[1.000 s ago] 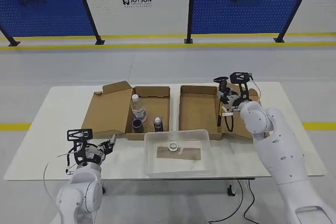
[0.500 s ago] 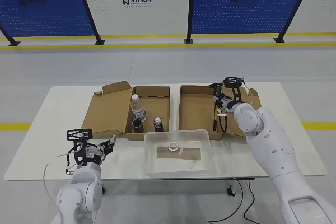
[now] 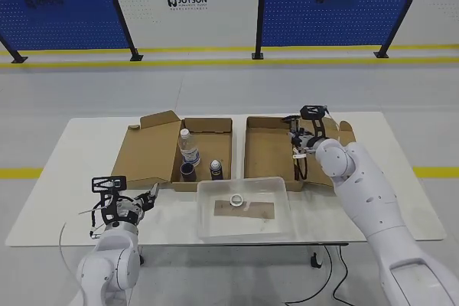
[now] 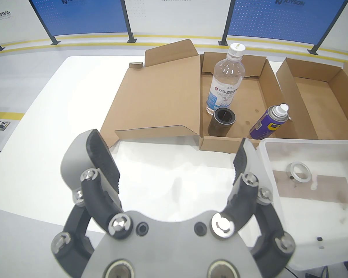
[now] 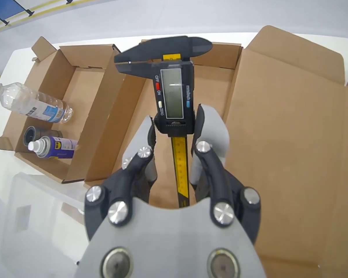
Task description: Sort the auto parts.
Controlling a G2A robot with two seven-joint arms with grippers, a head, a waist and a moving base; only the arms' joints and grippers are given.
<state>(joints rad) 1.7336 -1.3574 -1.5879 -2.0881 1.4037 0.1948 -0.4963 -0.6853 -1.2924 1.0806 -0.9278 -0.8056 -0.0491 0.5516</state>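
One second has brought your right claw (image 5: 175,124), pinching the digital caliper (image 5: 171,96), over the right-hand cardboard box (image 5: 217,82); release looks next. Left claw (image 4: 174,157) hangs spread.

Logo lettering on wall panels (image 4: 175,15), printed label on clear bottle (image 4: 226,85), button markings on caliper (image 5: 172,96).

The right arm (image 3: 352,180) has carried the caliper (image 5: 171,93) over the right box (image 3: 271,153).
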